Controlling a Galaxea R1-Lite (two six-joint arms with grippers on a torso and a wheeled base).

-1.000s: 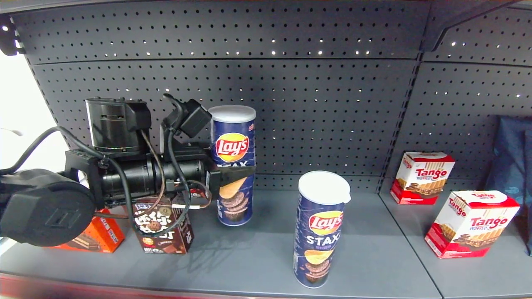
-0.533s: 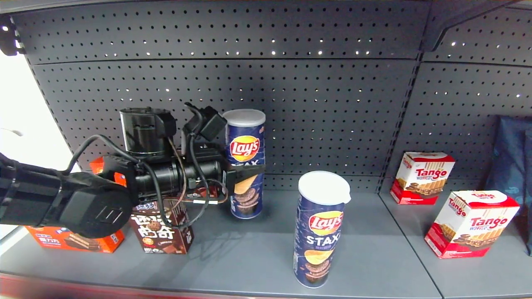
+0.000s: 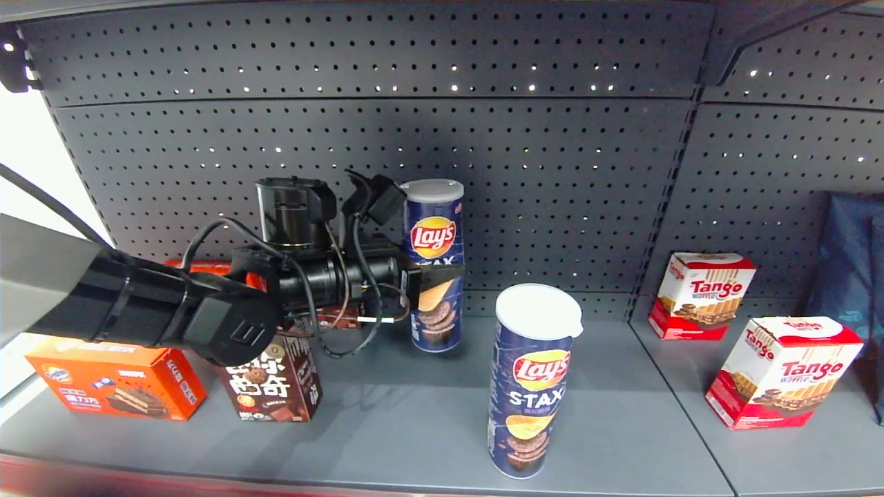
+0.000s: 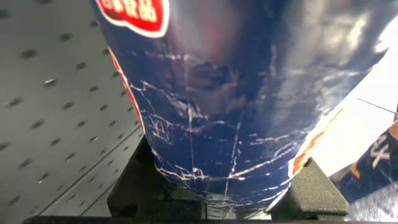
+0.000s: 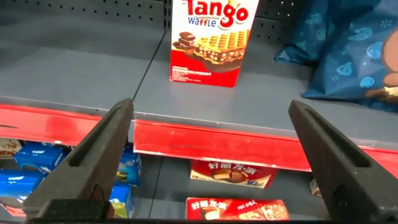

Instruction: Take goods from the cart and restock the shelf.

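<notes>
— Grey shelf [image 3: 414, 428] with a perforated back panel [image 3: 552, 172] behind it. Where is the left hand [image 3: 439, 279]?

— Left of centre in the head view, coming in sideways and clenched round the middle of a blue chip can [image 3: 434, 228]. In its wrist view the two dark fingers [image 4: 140, 190] press the can from either side.

— And the can itself?

— Upright, with a pale lid on top, at the back of the shelf close to the back panel. Whether its base touches the shelf I cannot tell.

— What lies around it?

— Under the arm, toward the lower left of the frame, a brown box [image 3: 276, 386] stands upright. An orange box [image 3: 114, 383] lies just beside it on the left. A second chip can [image 3: 528, 386] stands upright nearer the front edge, to the right of the held one and apart from it. Far right are two wafer boxes [image 3: 701, 293], one behind the other, and a blue bag [image 3: 849, 255] at the frame's edge.

— The right hand [image 5: 211, 162]?

— Released, fingers spread wide, nothing between them. Beyond it in its wrist view are the shelf's red front strip [image 5: 217, 140] and packets [image 5: 230, 174] on a lower level.
</notes>
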